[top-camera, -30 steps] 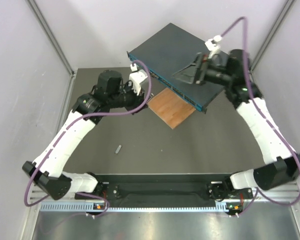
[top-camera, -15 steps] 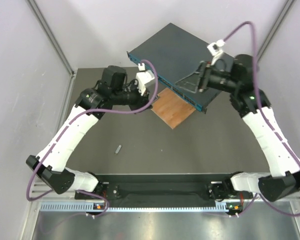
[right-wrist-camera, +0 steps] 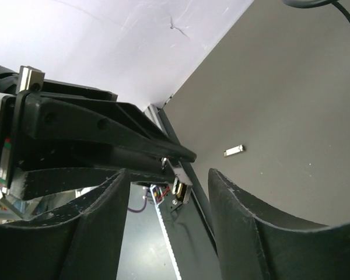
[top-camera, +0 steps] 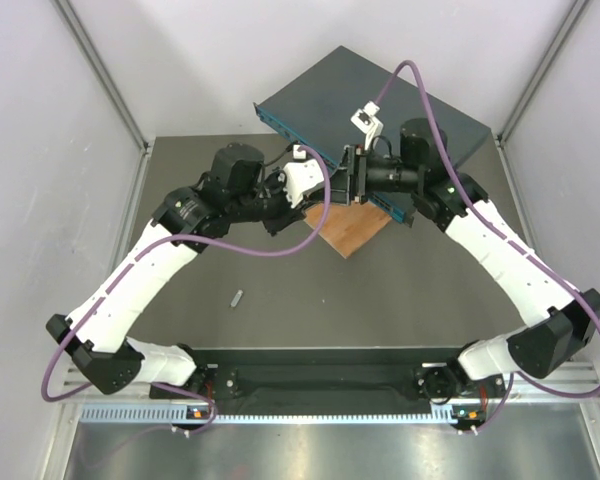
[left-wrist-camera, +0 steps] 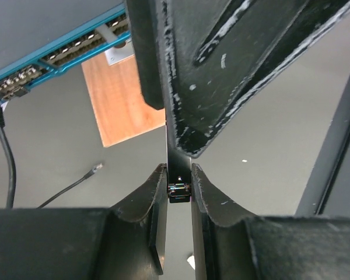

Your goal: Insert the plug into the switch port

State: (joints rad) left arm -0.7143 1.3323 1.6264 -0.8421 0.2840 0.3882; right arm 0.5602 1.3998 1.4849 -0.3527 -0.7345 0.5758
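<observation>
pinching a small boxy silvery plug [left-wrist-camera: 178, 191], the clenched left gripper [left-wrist-camera: 178, 172] sits between spread matte fingers of the right gripper [right-wrist-camera: 169, 172].

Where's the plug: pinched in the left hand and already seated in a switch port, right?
Not seated. The plug is pinched in the left hand, but the left wrist view shows it held in the air, well clear of the switch and its ports.

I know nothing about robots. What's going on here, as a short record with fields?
Switch: dark box at the far side, teal socket face toward the arms
Plug: pinched in left jaws, not yet inserted
Right jaws: apart, flanking the plug, not touching
Wooden board: flat before the switch
</observation>
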